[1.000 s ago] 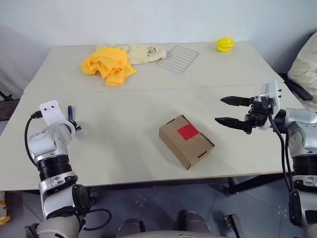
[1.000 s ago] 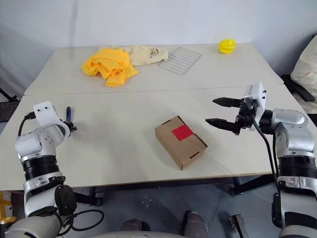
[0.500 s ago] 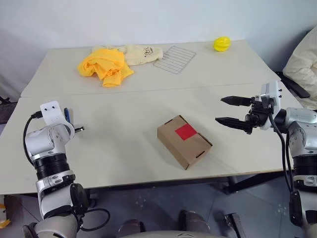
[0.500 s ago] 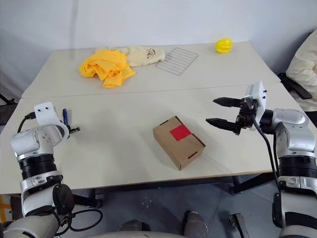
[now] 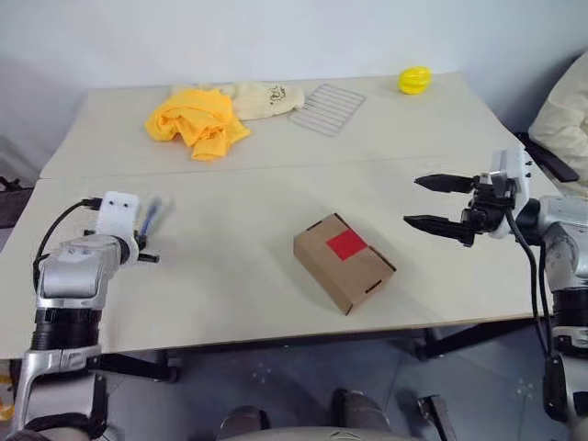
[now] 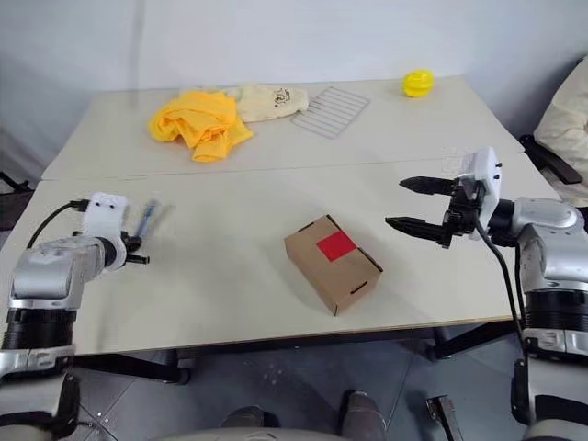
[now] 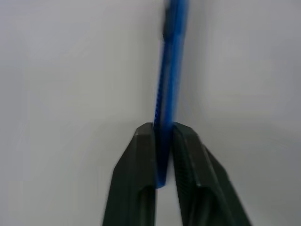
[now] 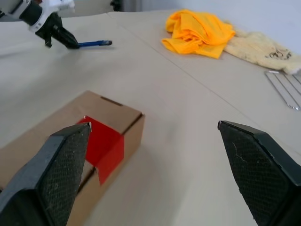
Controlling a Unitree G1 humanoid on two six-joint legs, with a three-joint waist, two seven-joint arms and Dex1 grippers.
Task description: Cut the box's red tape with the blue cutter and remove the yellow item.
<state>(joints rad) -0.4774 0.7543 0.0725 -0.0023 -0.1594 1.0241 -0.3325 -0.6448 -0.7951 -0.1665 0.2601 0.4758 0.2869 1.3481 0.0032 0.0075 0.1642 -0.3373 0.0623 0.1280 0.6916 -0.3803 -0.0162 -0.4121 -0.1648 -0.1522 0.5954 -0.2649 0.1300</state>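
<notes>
The brown cardboard box (image 5: pixel 344 265) lies at the table's middle with the red tape (image 5: pixel 347 244) across its lid seam. At the table's left, my left gripper (image 5: pixel 143 246) is shut on the blue cutter (image 5: pixel 152 217), which sticks forward from between the fingers (image 7: pixel 141 160). The right wrist view shows that cutter (image 8: pixel 96 43) held low over the table. My right gripper (image 5: pixel 413 200) hovers open to the right of the box, level and pointing toward it, with nothing between its fingers. The yellow item is in view.
At the table's far side lie a crumpled yellow cloth (image 5: pixel 197 119), a cream mitt (image 5: pixel 266 96) and a wire rack (image 5: pixel 329 108). A bright lemon-yellow round object (image 5: pixel 415 80) sits at the far right corner. A seam (image 5: pixel 276 167) runs across the tabletop.
My left gripper has shut on the blue cutter, rolled its wrist and shifted a little to the right with it. The right arm and the box have stayed put.
</notes>
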